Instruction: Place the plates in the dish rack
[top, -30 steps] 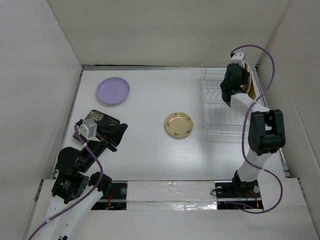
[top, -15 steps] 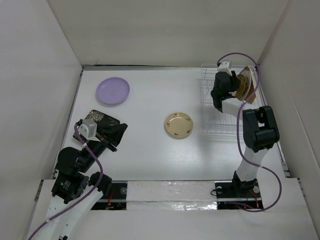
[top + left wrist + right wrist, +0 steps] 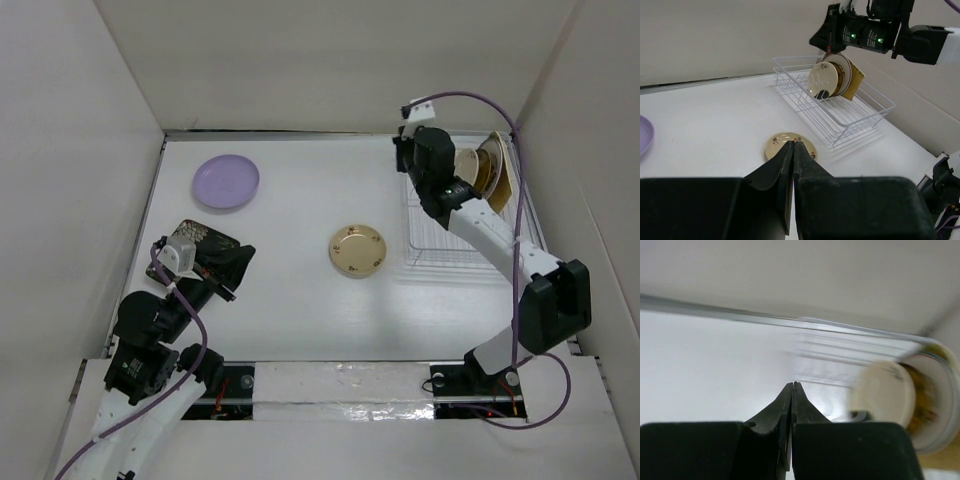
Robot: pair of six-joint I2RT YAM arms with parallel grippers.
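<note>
The dish rack (image 3: 450,225) stands at the right, and several plates (image 3: 485,170) stand on edge at its back right. In the left wrist view a cream-gold plate (image 3: 824,80) is foremost in the rack (image 3: 840,112), with a yellow square one (image 3: 856,80) behind. Another cream-gold plate (image 3: 358,250) lies flat mid-table. The lavender plate (image 3: 226,181) lies at the back left. The black floral square plate (image 3: 196,233) lies partly under my left gripper (image 3: 240,262), which is shut and empty. My right gripper (image 3: 405,148) is shut and empty above the rack's back left corner.
White walls close in the table on the left, back and right. The right arm's links (image 3: 545,285) reach across the rack from its front right to its back left. The right wrist view is blurred, with the racked plates (image 3: 885,392) at its right.
My right gripper has swung left from over the racked plates to the rack's back left corner. The plates stay in the rack. The left arm has not moved.
</note>
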